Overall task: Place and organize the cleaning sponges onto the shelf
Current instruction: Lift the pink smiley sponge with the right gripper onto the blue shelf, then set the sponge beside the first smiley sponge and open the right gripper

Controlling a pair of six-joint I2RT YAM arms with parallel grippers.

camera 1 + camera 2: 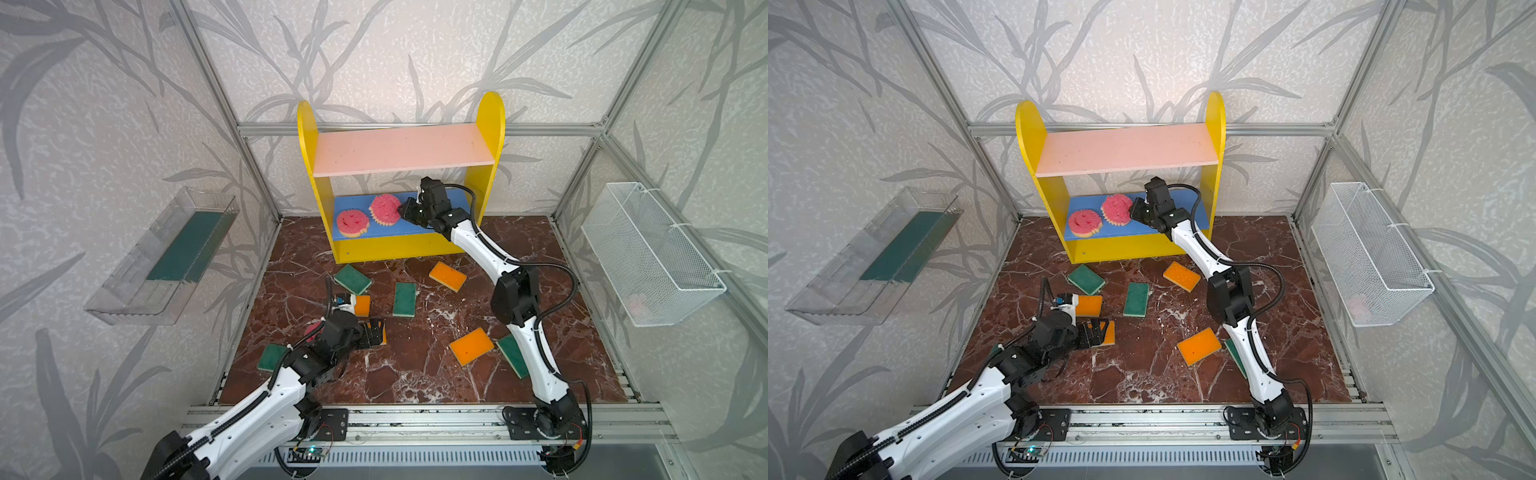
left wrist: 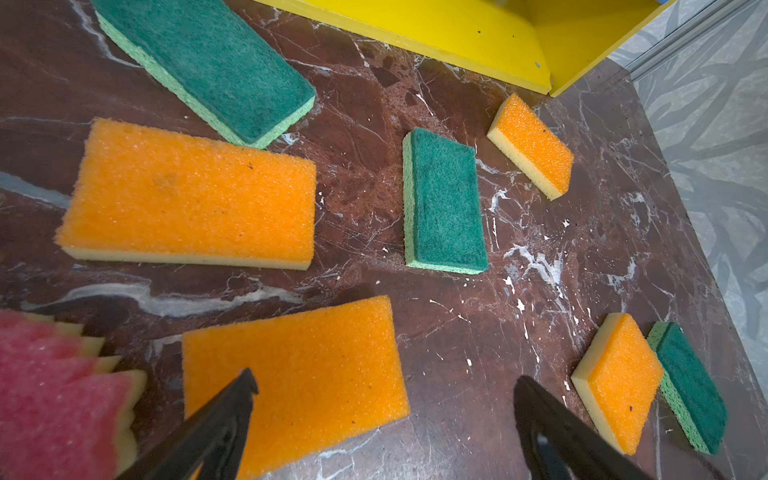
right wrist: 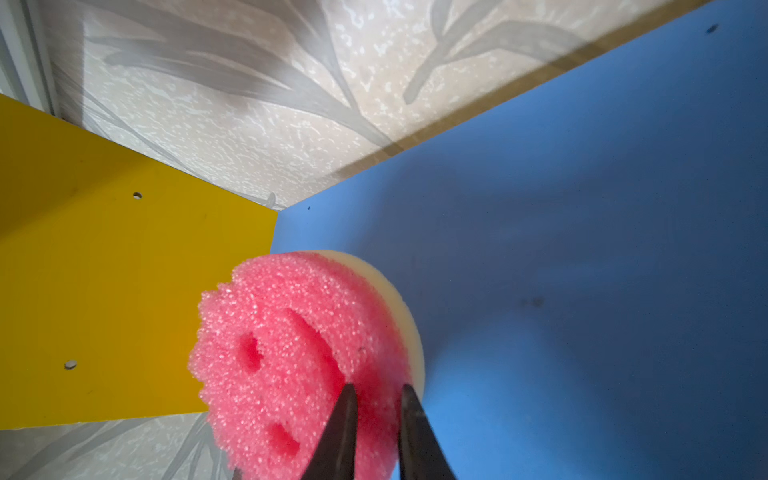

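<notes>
- Placing a pink smiley sponge (image 1: pixel 385 210): the right gripper (image 1: pixel 401 210) is clenched on its rim and holds it tilted up on edge over the blue middle board (image 1: pixel 353 204) of the shelf (image 1: pixel 491 124). It is just beside a second pink sponge (image 1: pixel 352 223), which lies flat.
- Doing the step well, as a judgement: tip the held sponge face-up and lower it until its cream backing meets the board, releasing only then. Leave a small gap to the neighbour so the row reads tidy, and withdraw straight out beneath the pink upper board (image 1: pixel 403 149).
- The left gripper (image 2: pixel 384 382) is released, jaws wide, and hovers above an orange sponge (image 2: pixel 299 374) on the marble table (image 2: pixel 478 324).
- Only the right wrist view shows the grip itself: the fingertips (image 3: pixel 345 415) sit astride the scalloped rim near the smile. Whether the sponge touches the board cannot be told.
- Only the top views show the flat neighbour.
- The left wrist view reveals a third pink sponge (image 2: pixel 54 395), which the left arm largely hides in both top views.
</notes>
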